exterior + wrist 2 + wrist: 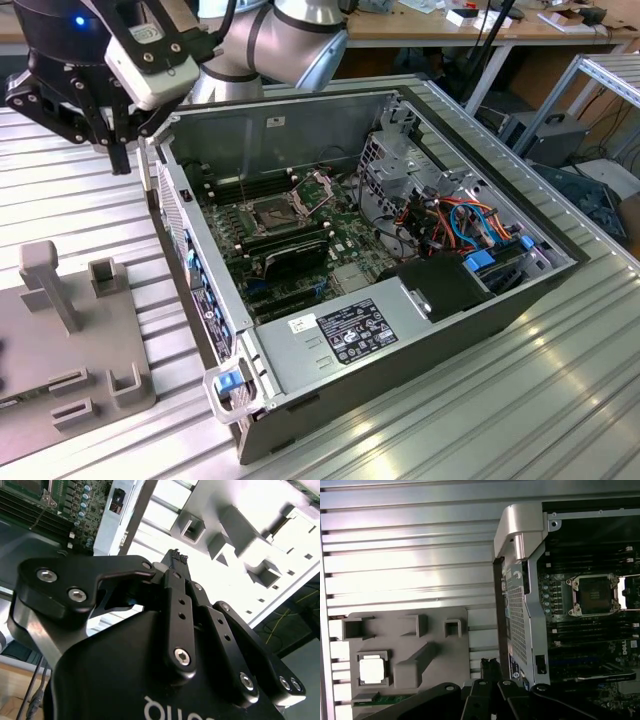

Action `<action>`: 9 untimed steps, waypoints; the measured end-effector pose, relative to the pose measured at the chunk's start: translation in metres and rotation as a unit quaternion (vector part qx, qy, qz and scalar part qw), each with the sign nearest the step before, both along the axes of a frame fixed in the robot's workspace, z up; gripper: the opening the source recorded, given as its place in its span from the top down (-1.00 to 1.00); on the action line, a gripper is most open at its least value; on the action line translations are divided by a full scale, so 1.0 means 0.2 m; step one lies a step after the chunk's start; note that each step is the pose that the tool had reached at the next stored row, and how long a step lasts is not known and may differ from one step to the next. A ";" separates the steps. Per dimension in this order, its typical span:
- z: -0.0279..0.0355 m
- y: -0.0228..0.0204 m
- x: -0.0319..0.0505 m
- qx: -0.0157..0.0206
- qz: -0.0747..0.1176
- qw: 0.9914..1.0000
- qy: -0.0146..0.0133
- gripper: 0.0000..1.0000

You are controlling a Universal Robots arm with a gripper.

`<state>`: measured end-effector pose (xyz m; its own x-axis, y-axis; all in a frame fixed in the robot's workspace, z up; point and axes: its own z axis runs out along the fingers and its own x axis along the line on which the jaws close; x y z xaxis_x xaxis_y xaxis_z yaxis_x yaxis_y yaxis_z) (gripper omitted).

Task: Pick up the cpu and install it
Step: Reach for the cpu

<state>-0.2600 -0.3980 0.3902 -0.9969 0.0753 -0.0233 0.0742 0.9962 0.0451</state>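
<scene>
My pincer (490,666) is together, empty, between case (520,611) and grey fixture (440,680); cpu (372,670) seated by fixture's edge.

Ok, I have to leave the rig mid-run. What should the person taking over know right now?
Gripper: the black gripper is shut and holds nothing. It hangs over the ribbed metal table, close beside the open grey computer case.
CPU: the small silver-grey square chip lies in a recess of the grey plastic holder tray, apart from the gripper.
Socket: the dark square socket on the green motherboard is empty, with its metal frame hinged up.
Done: socket open.
Left: chip not yet picked up or installed.
</scene>
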 end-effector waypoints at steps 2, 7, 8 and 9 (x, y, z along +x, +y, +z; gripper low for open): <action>-0.001 0.001 -0.017 0.000 0.000 1.000 0.000 0.79; -0.003 0.003 -0.056 0.000 0.000 1.000 0.000 0.79; -0.004 0.003 -0.069 0.000 0.000 1.000 0.000 0.79; -0.004 0.003 -0.079 0.000 0.000 1.000 0.000 0.79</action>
<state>-0.2759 -0.3973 0.3894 -0.9969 0.0753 -0.0233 0.0742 0.9962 0.0451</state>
